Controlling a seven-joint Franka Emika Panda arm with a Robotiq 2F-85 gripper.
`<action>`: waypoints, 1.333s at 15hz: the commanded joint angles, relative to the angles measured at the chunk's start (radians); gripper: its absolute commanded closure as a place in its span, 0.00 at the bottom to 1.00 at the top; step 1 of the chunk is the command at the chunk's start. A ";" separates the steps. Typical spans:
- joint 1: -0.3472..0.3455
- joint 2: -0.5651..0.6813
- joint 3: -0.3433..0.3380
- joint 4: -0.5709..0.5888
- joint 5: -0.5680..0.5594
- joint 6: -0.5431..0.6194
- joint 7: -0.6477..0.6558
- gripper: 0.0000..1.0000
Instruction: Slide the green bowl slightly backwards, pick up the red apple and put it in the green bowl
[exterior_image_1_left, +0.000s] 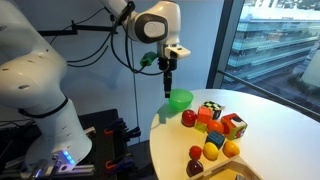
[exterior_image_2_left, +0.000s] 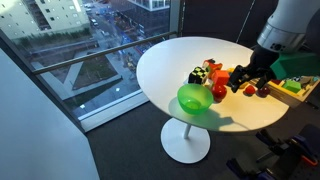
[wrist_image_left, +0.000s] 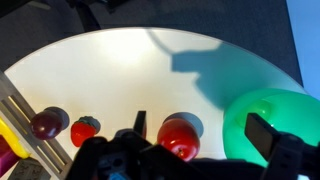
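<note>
The green bowl (exterior_image_1_left: 180, 98) (exterior_image_2_left: 195, 98) stands near the edge of the round white table (exterior_image_1_left: 270, 120); in the wrist view (wrist_image_left: 275, 115) it is at the right. The red apple (exterior_image_1_left: 189, 118) (exterior_image_2_left: 220, 91) (wrist_image_left: 178, 138) lies on the table right beside the bowl, apart from it. My gripper (exterior_image_1_left: 168, 88) (exterior_image_2_left: 248, 80) (wrist_image_left: 203, 135) is open and empty and hovers above the table. In the wrist view the apple lies between the fingers, near the left one. The right finger is over the bowl's rim.
A smaller red fruit (wrist_image_left: 85, 130) and a dark plum-like fruit (wrist_image_left: 47, 123) lie left of the apple. Coloured cubes (exterior_image_1_left: 232, 126) and orange and yellow fruits (exterior_image_1_left: 213, 140) crowd the table behind the apple. A wooden tray (exterior_image_2_left: 290, 88) is at the table's side.
</note>
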 joint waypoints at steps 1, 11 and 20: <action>0.004 0.079 0.019 0.020 -0.014 0.081 0.098 0.00; 0.045 0.265 -0.001 0.099 -0.048 0.196 0.262 0.00; 0.128 0.393 -0.046 0.204 -0.095 0.204 0.359 0.00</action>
